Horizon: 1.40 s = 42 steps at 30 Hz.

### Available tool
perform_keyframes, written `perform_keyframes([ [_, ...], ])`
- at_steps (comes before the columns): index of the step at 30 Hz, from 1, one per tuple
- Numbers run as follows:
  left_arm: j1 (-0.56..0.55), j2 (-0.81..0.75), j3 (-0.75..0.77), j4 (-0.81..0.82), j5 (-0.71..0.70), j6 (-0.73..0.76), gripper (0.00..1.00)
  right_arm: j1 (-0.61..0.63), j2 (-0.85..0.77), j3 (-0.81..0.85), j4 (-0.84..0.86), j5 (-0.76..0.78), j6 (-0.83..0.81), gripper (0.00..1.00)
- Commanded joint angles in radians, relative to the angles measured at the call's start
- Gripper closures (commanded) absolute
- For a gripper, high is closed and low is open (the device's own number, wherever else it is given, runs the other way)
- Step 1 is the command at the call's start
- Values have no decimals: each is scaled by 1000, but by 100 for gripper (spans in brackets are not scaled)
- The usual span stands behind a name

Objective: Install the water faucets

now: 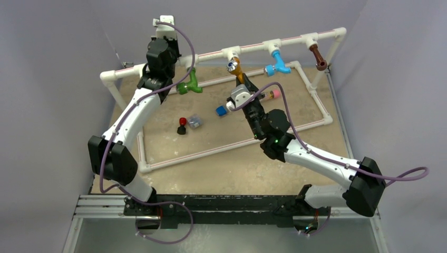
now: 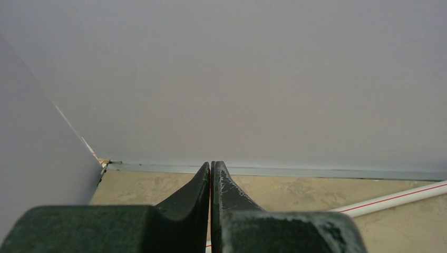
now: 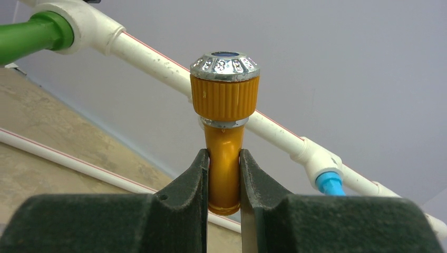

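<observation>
Four faucets hang along the raised white pipe rail (image 1: 253, 48): green (image 1: 188, 85), orange (image 1: 235, 68), blue (image 1: 277, 64) and brown (image 1: 318, 57). My right gripper (image 1: 240, 83) is shut on the orange faucet's smooth stem. In the right wrist view the gripper (image 3: 224, 158) holds the orange faucet (image 3: 224, 97) with its ridged collar and chrome cap upward, in front of the rail (image 3: 153, 59). The green faucet (image 3: 31, 34) and blue faucet (image 3: 329, 183) sit in their tees. My left gripper (image 1: 159, 45) is by the rail's left end, shut and empty (image 2: 211, 166), facing the back wall.
On the tan board inside the low pipe frame (image 1: 226, 145) lie a blue block (image 1: 221, 110), a red-and-black piece (image 1: 182, 125), a small grey piece (image 1: 194, 122) and a pink-and-brown cylinder (image 1: 271, 95). Grey walls stand close at the back and on both sides.
</observation>
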Motion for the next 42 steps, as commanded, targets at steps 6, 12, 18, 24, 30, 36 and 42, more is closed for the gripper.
perform_keyframes([
  [6,-7,33,-35,-125,10,13,100,12,-36,-5,36,8,35,100],
  [12,-8,34,-36,-125,11,15,100,13,-40,-16,40,24,39,100],
  [18,-8,36,-36,-125,12,17,100,13,-37,-38,67,44,36,100],
  [24,-8,37,-36,-125,11,21,100,13,-33,-37,86,48,45,100],
  [30,-8,40,-35,-125,12,23,100,13,-30,-25,85,34,45,100],
  [36,-8,41,-35,-125,12,23,100,12,-17,-17,99,39,41,100],
  [42,-8,45,-33,-125,16,22,100,13,-17,-4,101,37,34,100],
])
